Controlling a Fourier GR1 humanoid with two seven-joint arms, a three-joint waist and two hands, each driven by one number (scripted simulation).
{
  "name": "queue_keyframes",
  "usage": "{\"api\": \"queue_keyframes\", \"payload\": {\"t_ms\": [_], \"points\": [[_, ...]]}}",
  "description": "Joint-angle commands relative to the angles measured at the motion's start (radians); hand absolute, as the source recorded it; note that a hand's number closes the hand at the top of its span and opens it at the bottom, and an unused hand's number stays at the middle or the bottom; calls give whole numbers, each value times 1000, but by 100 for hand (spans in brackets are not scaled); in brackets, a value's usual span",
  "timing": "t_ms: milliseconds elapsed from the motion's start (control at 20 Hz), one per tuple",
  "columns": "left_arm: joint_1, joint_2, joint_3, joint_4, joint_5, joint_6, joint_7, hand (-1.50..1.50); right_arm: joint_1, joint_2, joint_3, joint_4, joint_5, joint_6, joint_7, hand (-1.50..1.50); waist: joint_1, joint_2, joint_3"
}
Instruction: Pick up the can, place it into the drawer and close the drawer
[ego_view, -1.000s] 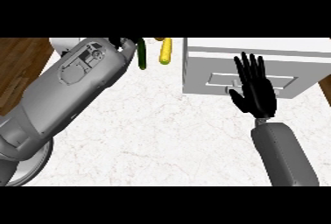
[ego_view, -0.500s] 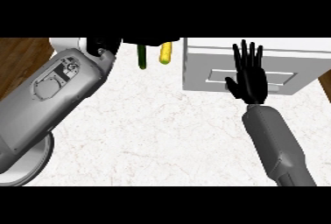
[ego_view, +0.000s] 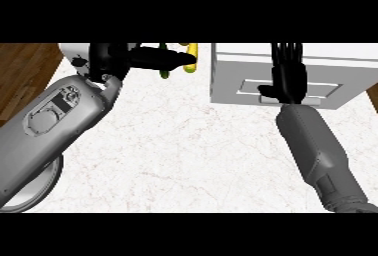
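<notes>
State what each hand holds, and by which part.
Right hand: nothing, fingers straight over the drawer unit. Left hand: cannot be told; it reaches the yellow and green items.

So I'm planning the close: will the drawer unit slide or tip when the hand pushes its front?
Probably not. The white drawer unit looks broad and boxy, sitting flat on the counter. The right hand hovers above it, so it must come down to the front panel for a push to land squarely.

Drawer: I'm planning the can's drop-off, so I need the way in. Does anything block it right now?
Yes. The right hand hovers, fingers straight, above the drawer, which looks shut. The left hand is beside a yellow item at the counter's far edge.
</notes>
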Motion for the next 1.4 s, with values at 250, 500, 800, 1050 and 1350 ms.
{"api": "queue_keyframes", "payload": {"t_ms": [250, 500, 800, 1050, 1350], "points": [[126, 13, 8, -82, -31, 3, -43, -150, -232, -37, -51, 202, -9, 59, 6, -150, 37, 31, 4], [143, 59, 40, -114, -26, -45, -47, -150, -288, -46, -68, 248, -7, 67, 16, -150, 45, 35, 4], [209, 55, 49, -148, -23, -51, -73, -150, -297, -16, -150, 233, -116, 91, -135, -150, 41, 35, 6], [223, 52, 45, -168, -38, -41, -75, -150, -324, 23, -256, 206, -247, 142, -235, -150, 39, 31, 7], [225, 92, 91, -137, -29, -84, -75, -150, -349, 56, -364, 191, -381, 226, -331, -150, 7, 27, 5]]}}
